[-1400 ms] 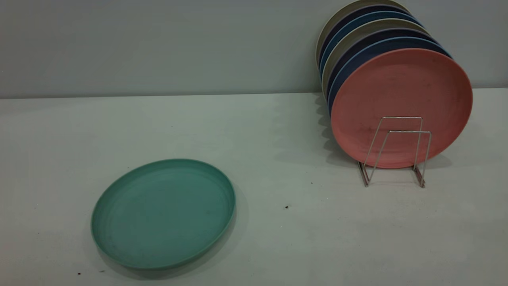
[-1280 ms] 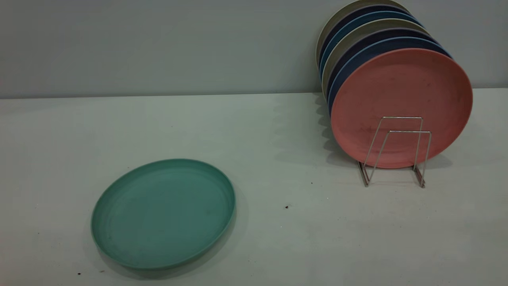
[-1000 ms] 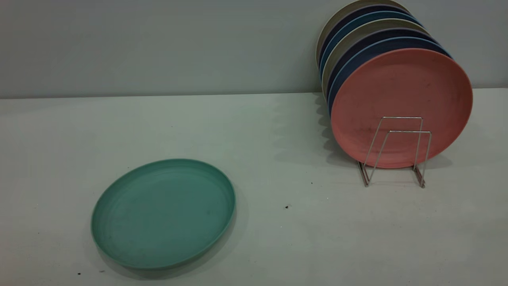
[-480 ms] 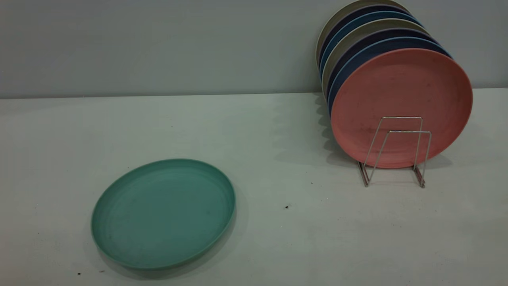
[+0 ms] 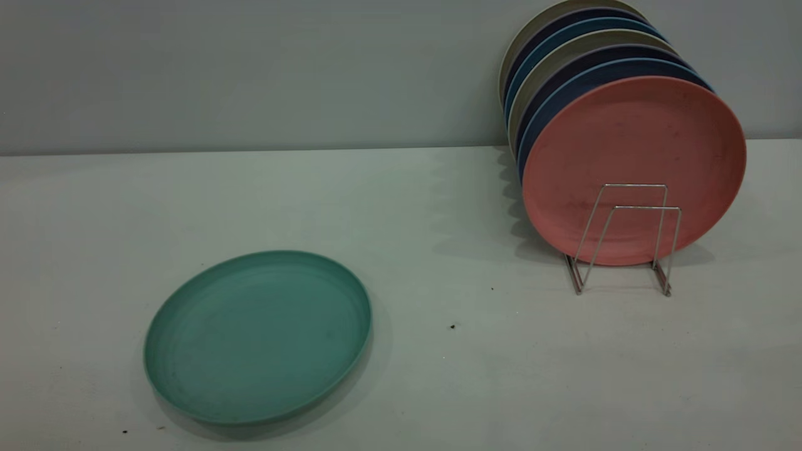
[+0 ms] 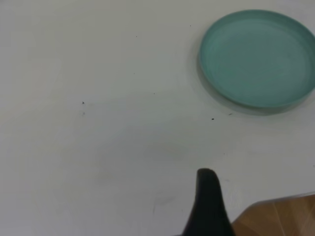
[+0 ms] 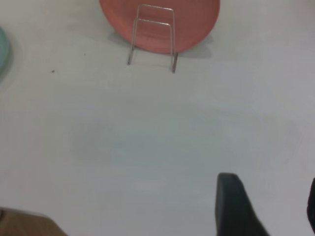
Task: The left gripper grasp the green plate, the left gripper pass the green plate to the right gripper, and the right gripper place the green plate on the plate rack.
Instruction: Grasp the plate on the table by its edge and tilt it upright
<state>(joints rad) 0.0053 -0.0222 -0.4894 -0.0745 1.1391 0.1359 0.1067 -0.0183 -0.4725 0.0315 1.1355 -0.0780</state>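
The green plate point(image 5: 257, 335) lies flat on the white table at the front left; it also shows in the left wrist view point(image 6: 258, 56), and its edge shows in the right wrist view point(image 7: 2, 51). The plate rack point(image 5: 626, 238) stands at the right, with two bare wire loops at its front point(image 7: 152, 37). Neither gripper shows in the exterior view. My left gripper point(image 6: 261, 196) hangs well short of the plate, near the table edge, with one black finger point(image 6: 206, 201) showing and nothing in it. My right gripper point(image 7: 270, 196) is open and empty, well short of the rack.
A salmon-pink plate point(image 5: 633, 144) stands upright in the rack, with several blue, dark and beige plates point(image 5: 564, 56) behind it against the grey wall. The table edge and wooden floor point(image 6: 280, 216) show beside the left gripper. Small dark specks point(image 5: 452, 326) dot the table.
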